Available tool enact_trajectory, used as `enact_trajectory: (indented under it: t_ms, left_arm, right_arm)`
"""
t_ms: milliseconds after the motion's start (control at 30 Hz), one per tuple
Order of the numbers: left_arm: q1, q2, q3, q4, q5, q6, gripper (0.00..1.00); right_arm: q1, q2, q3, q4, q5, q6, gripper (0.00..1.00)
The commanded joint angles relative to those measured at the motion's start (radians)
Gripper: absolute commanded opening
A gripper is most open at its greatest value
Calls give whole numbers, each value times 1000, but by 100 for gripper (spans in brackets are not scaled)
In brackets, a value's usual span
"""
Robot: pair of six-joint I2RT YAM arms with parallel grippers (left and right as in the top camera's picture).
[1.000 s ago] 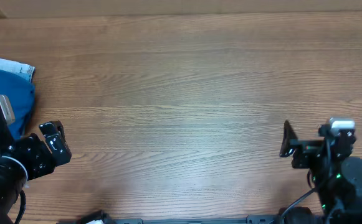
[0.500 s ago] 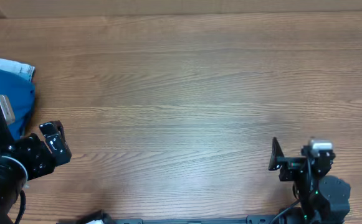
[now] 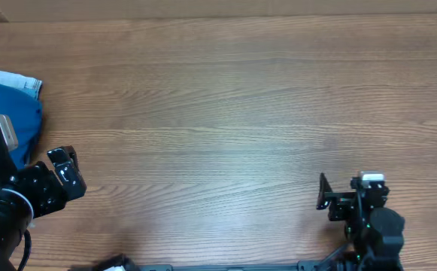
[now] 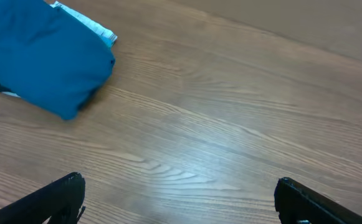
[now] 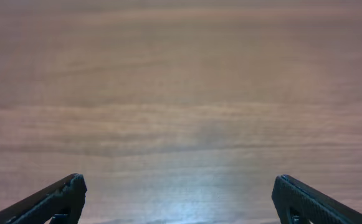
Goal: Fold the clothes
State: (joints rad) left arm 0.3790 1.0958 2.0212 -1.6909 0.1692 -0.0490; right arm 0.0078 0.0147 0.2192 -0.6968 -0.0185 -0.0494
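The teal-blue shirt (image 4: 43, 56) lies as a folded bundle at the table's far left, on top of a pale blue denim stack (image 4: 101, 31). In the overhead view the shirt (image 3: 11, 120) is partly hidden by my left arm. My left gripper (image 3: 69, 172) is open and empty, to the right of the shirt and nearer the table's front edge; its fingers (image 4: 181, 199) frame bare wood. My right gripper (image 3: 325, 194) is open and empty near the front right edge, far from the shirt. The right wrist view shows only its fingers (image 5: 179, 199) and bare wood.
The wooden table (image 3: 226, 113) fills the view. The pale denim (image 3: 15, 79) shows at the far left edge behind the shirt. A dark bar (image 3: 233, 266) runs along the front edge.
My right arm has drawn back toward the front edge and shifted left. The left arm and the shirt have not moved.
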Motion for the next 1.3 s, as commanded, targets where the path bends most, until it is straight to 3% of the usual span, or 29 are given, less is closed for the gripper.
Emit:
enact_trajectory:
  t_ms: [0, 967, 1100, 1167, 1267]
  left_arm:
    - [-7, 2, 0, 2, 8, 12, 100]
    - [-20, -12, -9, 4, 2, 15, 100]
    - [-118, -96, -182, 249, 16, 27, 100]
    - [-167, -204, -453, 520, 90, 27, 100]
    - [-195, -340, -773, 756, 158, 27, 100]
  right_arm:
    - [-3, -12, -61, 44, -52, -3, 100]
    - [-3, -12, -62, 56, -54, -3, 100]
    - [-3, -12, -62, 56, -54, -3, 100]
    - [-3, -12, -62, 56, -54, -3, 100]
    - [-3, -12, -62, 56, -54, -3, 100]
